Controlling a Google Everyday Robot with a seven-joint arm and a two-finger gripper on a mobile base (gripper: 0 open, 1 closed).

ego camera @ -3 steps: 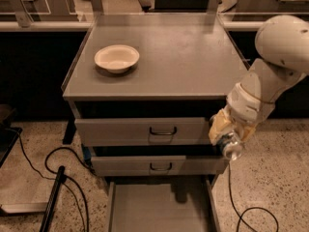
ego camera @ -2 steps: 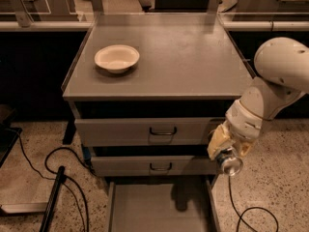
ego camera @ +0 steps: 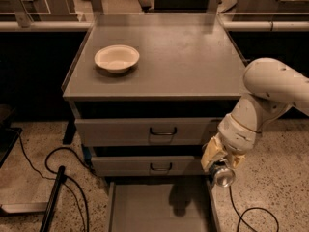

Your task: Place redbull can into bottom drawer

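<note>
- The bottom drawer [ego camera: 154, 209] stands pulled out nearest us, ready to receive;
- above its right edge the gripper [ego camera: 219, 166] clamps the redbull can [ego camera: 222, 175], shiny end toward us, seemingly poised for lowering;
- far left, a white bowl [ego camera: 117, 58] sits on the cabinet top [ego camera: 193, 57].

**Visitor:** How many drawers?

**Onlooker:** Three, all in one cabinet [ego camera: 183, 57]. The top drawer [ego camera: 120, 132] and middle drawer [ego camera: 120, 166] are both shut, and the bottom drawer [ego camera: 159, 207] is pulled out. There are two dark handles [ego camera: 162, 131], one on each upper drawer.

**Visitor:** And on top?

**Onlooker:** One bowl [ego camera: 117, 58].

**Visitor:** The robot?

**Onlooker:** One arm [ego camera: 270, 86] and one gripper [ego camera: 218, 167]. The gripper is at the cabinet's right front corner, over the bottom drawer's right edge, clamped on one can [ego camera: 223, 176].

**Visitor:** The floor?

**Onlooker:** At least two black cables, one on the left [ego camera: 58, 151] and one on the right [ego camera: 241, 211].
</note>
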